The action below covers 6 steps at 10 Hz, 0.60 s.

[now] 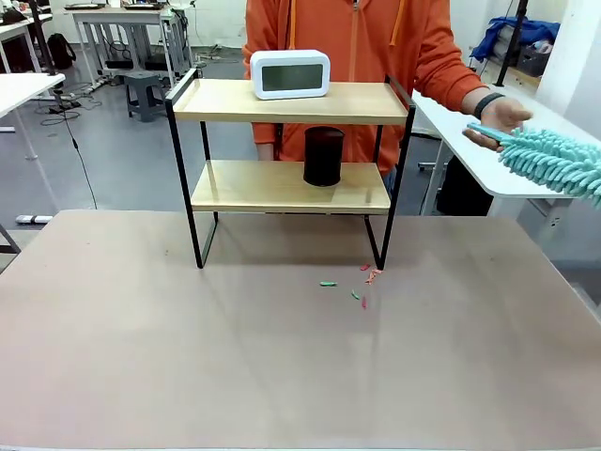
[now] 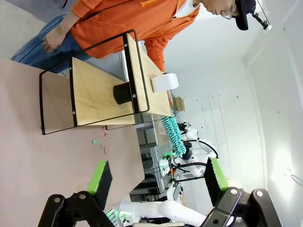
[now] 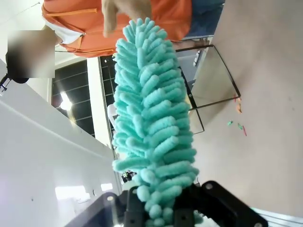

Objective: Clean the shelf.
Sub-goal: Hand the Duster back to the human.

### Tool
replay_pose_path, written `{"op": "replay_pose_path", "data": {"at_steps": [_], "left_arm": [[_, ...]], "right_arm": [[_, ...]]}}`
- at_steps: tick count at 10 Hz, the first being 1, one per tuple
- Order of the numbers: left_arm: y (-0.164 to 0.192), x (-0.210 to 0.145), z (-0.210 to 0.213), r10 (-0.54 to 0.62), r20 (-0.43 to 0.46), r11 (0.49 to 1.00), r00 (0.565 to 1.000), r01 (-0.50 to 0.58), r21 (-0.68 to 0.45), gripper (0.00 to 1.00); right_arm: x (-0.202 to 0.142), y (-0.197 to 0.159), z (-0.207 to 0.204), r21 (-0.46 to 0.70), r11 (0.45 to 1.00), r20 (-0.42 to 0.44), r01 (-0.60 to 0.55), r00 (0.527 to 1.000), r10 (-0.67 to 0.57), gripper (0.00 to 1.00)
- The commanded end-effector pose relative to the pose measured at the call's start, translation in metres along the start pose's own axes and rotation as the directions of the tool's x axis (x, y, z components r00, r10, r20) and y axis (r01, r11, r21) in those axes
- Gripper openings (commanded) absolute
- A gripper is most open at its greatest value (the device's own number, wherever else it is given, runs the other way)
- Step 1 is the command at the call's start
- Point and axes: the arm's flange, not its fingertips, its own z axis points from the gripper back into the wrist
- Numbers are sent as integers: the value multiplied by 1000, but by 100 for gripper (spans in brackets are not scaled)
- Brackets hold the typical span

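Big beige tabletop [image 1: 188, 357] in a lab-looking room with white tables and grey floor behind. The shelf [image 1: 289, 101] stands toward the far side of the table, roughly centre, legs on the tabletop. On its top board there's a white digital clock [image 1: 290, 74], and a black cylinder cup thing [image 1: 324, 156] sits on the lower board. Just near of the shelf's right front leg, a few small red and green scraps [image 1: 362, 282] lie scattered on the table.

A person in an orange hoodie [image 1: 357, 38] stands behind the shelf, their hand [image 1: 498, 120] out at the far right touching the handle end of a teal fluffy duster [image 3: 151, 118]. The right gripper [image 3: 156, 208] is clamped on the duster's other end. The left gripper [image 2: 154, 177] hangs above the table, fingers [image 2: 99, 177] spread wide with nothing between them.
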Motion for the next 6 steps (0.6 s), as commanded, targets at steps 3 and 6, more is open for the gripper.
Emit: {"op": "replay_pose_path", "data": {"at_steps": [3, 6], "left_arm": [[-3, 0, 1, -2, -13, 1000, 1000, 2, 1, 100], [-3, 0, 1, -2, -13, 1000, 1000, 2, 1, 100]], "right_arm": [[0, 1, -1, 25, 999, -7, -23, 1000, 23, 0], [-1, 1, -3, 35, 999, -42, -5, 999, 6, 72]]}}
